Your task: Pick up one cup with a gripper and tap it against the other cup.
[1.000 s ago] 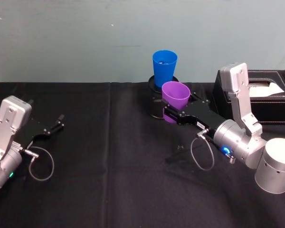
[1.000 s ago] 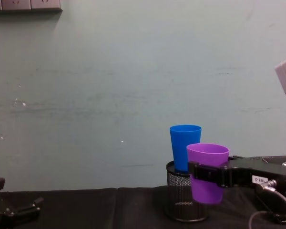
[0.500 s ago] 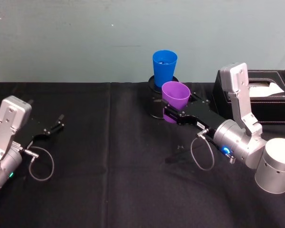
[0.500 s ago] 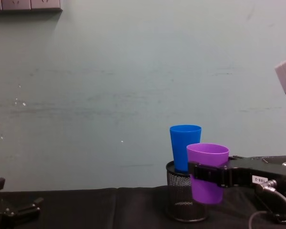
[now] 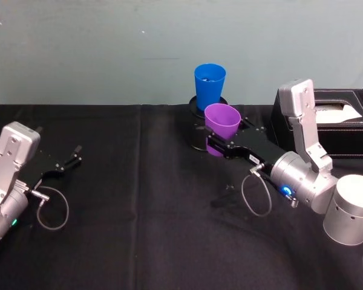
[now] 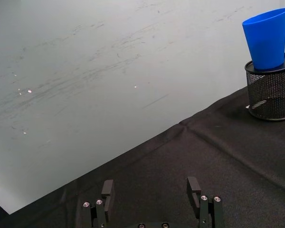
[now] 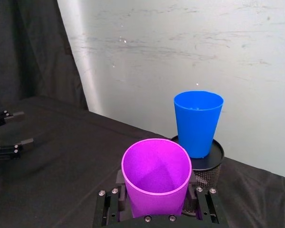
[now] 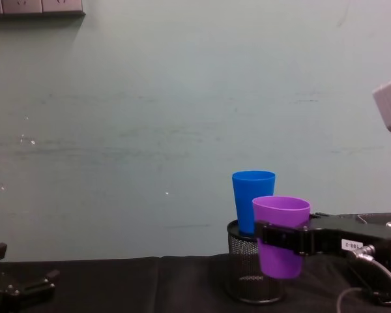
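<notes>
My right gripper (image 5: 221, 147) is shut on the purple cup (image 5: 222, 121) and holds it upright above the table, just in front of the blue cup (image 5: 209, 85). The chest view has the purple cup (image 8: 281, 235) overlapping the lower right of the blue cup (image 8: 253, 201), with the right gripper (image 8: 281, 238) clamped around its middle. From the right wrist, the purple cup (image 7: 156, 175) sits between the fingers (image 7: 109, 207), and the blue cup (image 7: 197, 122) stands beyond it. Whether the cups touch is unclear. My left gripper (image 5: 71, 158) rests open at the far left, also in the left wrist view (image 6: 151, 190).
The blue cup stands on a black mesh pen holder (image 5: 197, 130) near the back wall; the chest view has the holder (image 8: 243, 268) behind the purple cup. A black tissue box (image 5: 336, 124) sits at the back right, behind my right arm. A black cloth (image 5: 139, 229) covers the table.
My right gripper still holds the purple cup in almost the same place. The left arm has not moved.
</notes>
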Robot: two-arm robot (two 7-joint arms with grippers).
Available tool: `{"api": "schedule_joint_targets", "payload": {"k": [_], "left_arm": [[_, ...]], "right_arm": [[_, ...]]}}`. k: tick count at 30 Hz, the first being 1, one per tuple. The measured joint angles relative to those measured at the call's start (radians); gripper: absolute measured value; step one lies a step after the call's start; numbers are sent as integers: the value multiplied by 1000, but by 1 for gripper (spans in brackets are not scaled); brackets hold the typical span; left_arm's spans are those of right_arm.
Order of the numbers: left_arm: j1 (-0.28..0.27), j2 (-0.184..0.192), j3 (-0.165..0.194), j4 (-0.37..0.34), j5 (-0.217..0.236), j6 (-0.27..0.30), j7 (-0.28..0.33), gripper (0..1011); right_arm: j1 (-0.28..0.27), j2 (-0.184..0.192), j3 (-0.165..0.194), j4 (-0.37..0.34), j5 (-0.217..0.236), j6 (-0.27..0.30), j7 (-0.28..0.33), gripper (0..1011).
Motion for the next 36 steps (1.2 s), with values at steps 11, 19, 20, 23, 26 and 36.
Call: {"api": "schedule_joint_targets", "payload": {"k": [11,19,20,23,26,36], "left_arm": [[0,0,0,0,0,0,0,1000],[0,0,0,0,0,0,0,1000],[0,0,0,0,0,0,0,1000],[0,0,0,0,0,0,0,1000],[0,0,0,0,0,0,0,1000],[0,0,0,0,0,0,0,1000]], "right_arm": [[98,-29,-14,83,-14,85,-7,723],[170,-58,-16,168,-10,107,-6,723],[174,-60,-16,173,-10,107,-6,723],[186,-65,-16,191,-8,105,-3,723],[201,-70,-16,209,-8,102,0,723],[246,-86,-17,271,-14,80,6,723]]}}
